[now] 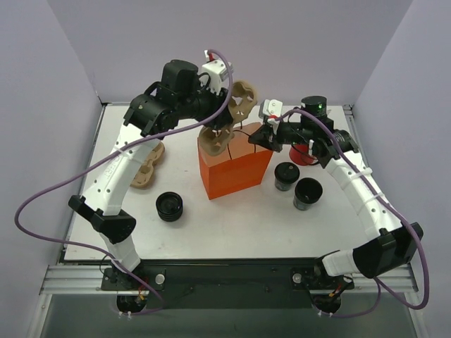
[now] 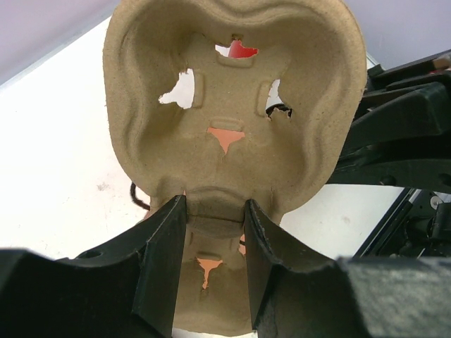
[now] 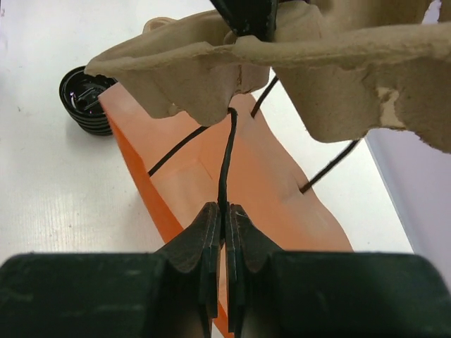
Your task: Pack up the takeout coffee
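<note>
Two small dark cups of takeout coffee [image 1: 286, 176] [image 1: 307, 193] stand on the table to the right of the orange paper bag [image 1: 236, 172]. My left gripper [image 1: 220, 113] [image 2: 215, 225] is shut on the middle rib of a tan pulp cup carrier [image 1: 243, 98] [image 2: 232, 127] and holds it tilted above the bag's open top. My right gripper [image 1: 261, 137] [image 3: 225, 211] is shut on the bag's black string handle [image 3: 227, 155] at the bag's right rim. The bag [image 3: 211, 176] and the carrier [image 3: 296, 49] also show in the right wrist view.
A low ribbed black round stack [image 1: 169, 206] [image 3: 84, 102] sits in front and left of the bag. A second pulp carrier [image 1: 148, 165] lies at the left under my left arm. A red cup [image 1: 303, 153] stands behind my right wrist. Purple walls enclose the table.
</note>
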`<state>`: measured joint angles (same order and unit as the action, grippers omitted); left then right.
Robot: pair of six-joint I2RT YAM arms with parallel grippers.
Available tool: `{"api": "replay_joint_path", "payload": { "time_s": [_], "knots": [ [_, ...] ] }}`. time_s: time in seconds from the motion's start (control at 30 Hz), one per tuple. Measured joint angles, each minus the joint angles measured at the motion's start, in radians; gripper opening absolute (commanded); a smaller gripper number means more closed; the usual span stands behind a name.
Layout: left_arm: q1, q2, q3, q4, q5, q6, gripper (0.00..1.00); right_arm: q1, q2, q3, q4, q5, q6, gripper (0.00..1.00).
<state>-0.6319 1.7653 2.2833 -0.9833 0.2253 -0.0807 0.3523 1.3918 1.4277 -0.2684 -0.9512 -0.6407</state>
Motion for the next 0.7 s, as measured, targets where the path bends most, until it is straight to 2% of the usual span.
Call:
{"api": "replay_joint_path", "payload": {
  "time_s": [0.33, 0.7],
  "knots": [
    [0.057, -0.004, -0.044, 0.008, 0.027, 0.002, 0.25, -0.013, -0.045, -0.065, 0.032, -0.01, -0.043, 0.0],
    [0.029, -0.003, -0.074, 0.015, 0.068, -0.001, 0.23, -0.018, -0.089, -0.134, 0.143, -0.026, -0.014, 0.0]
  ]
}}
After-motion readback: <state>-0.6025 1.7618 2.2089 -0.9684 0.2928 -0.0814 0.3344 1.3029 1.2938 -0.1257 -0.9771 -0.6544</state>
